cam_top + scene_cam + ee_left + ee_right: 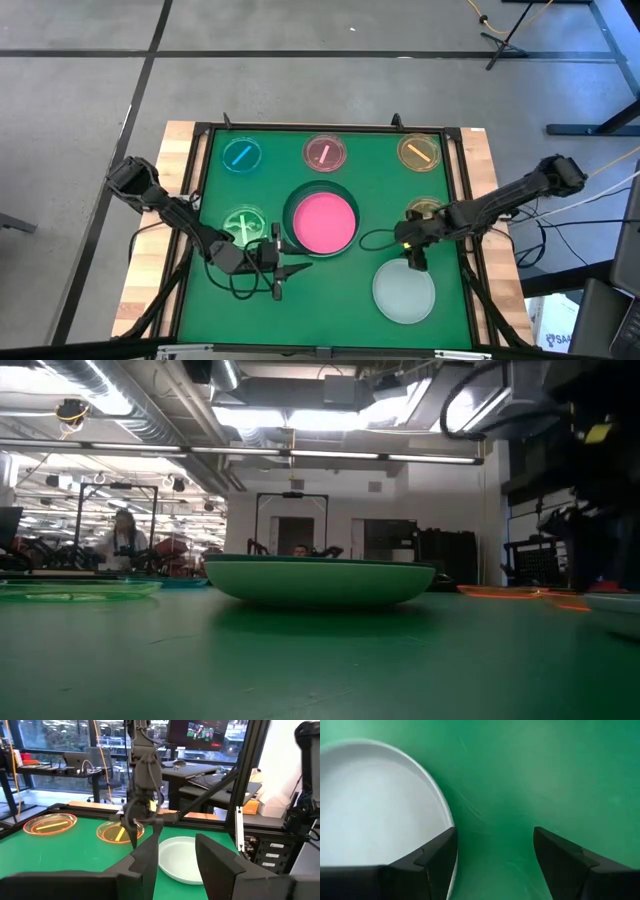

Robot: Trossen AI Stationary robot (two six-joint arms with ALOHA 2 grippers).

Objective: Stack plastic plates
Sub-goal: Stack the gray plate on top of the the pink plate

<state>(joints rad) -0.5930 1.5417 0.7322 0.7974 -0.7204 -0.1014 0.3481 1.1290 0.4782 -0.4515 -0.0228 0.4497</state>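
A pink large plate (pixel 323 222) lies inside a dark green one (pixel 296 200) at the mat's middle; in the low view the green plate (pixel 320 582) rests on its base. The pale white plate (pixel 404 292) lies near the front right. Small translucent plates lie flat: blue (pixel 241 155), pink (pixel 326 153), amber (pixel 419 152), green (pixel 244 224), brown (pixel 426 208) partly under the right arm. My right gripper (pixel 415 262) points down, open, over the white plate's far rim (pixel 447 815); one finger is over the rim, the other over bare mat. My left gripper (pixel 298 268) is open, raised, in front of the pink plate.
A black frame (pixel 330 129) borders the green mat (pixel 340 290), with wooden table edges (pixel 176 160) outside it. Cables loop in the air near both grippers. Bare mat lies between the white plate and my left gripper. People and desks show in the room beyond.
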